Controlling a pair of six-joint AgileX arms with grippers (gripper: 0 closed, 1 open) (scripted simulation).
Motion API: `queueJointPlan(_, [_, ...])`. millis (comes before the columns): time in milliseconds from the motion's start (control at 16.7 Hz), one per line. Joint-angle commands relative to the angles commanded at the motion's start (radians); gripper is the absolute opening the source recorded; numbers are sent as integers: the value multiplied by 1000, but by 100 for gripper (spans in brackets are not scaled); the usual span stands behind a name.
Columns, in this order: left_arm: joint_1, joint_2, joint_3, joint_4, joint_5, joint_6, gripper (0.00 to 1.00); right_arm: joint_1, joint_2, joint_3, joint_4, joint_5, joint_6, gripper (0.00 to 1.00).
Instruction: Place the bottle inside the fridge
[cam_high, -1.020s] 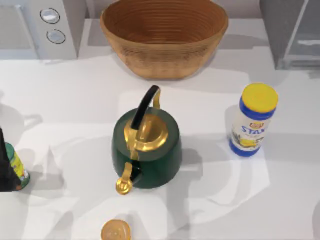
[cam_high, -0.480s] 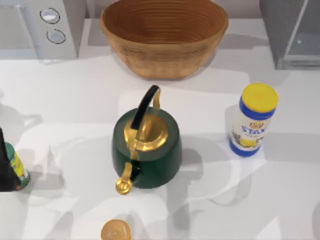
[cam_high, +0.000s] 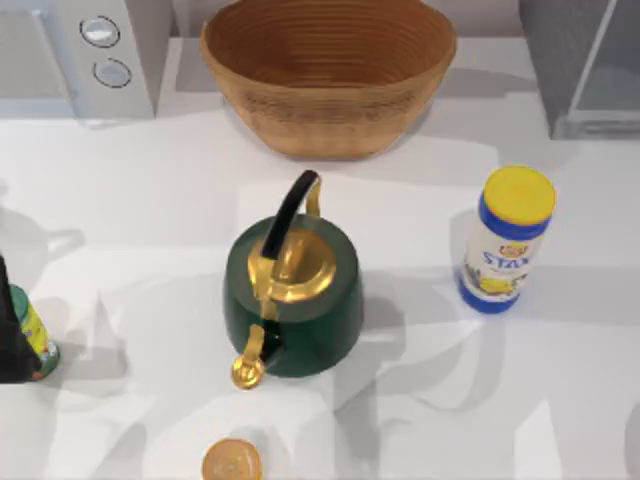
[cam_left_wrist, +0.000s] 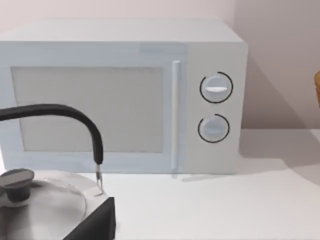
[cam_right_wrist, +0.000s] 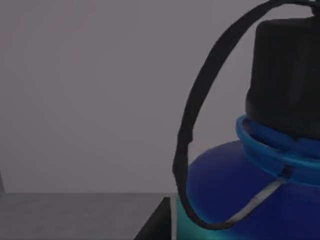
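The bottle (cam_right_wrist: 250, 195) is blue with a black cap and a black carry strap. It looms close in the right wrist view, before a flat grey wall (cam_right_wrist: 90, 90) and above a grey floor, with a dark wedge beside its base. The fridge (cam_high: 560, 60) stands at the table's far right corner, with a dark-grey side and a paler panel (cam_high: 612, 70). A dark part of my left arm (cam_high: 8, 330) sits at the table's left edge.
A green kettle (cam_high: 292, 300) with gold lid and spout occupies the middle. Behind it is a wicker basket (cam_high: 328, 75). A white microwave (cam_high: 75, 55) stands far left, also in the left wrist view (cam_left_wrist: 125, 95). A yellow-capped blue canister (cam_high: 505, 240) stands right; a small can (cam_high: 35, 345) sits left.
Shadows on the table's near right have shifted, and the light band on the fridge's pale panel is gone. Nothing standing on the table has moved.
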Motion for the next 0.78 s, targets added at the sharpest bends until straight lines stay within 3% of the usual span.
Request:
queueJointPlan(300, [0, 0, 0, 0, 0, 0, 100, 5, 10, 15, -13, 2, 0, 1])
queueJointPlan(780, [0, 0, 0, 0, 0, 0, 100, 5, 10, 15, -13, 2, 0, 61])
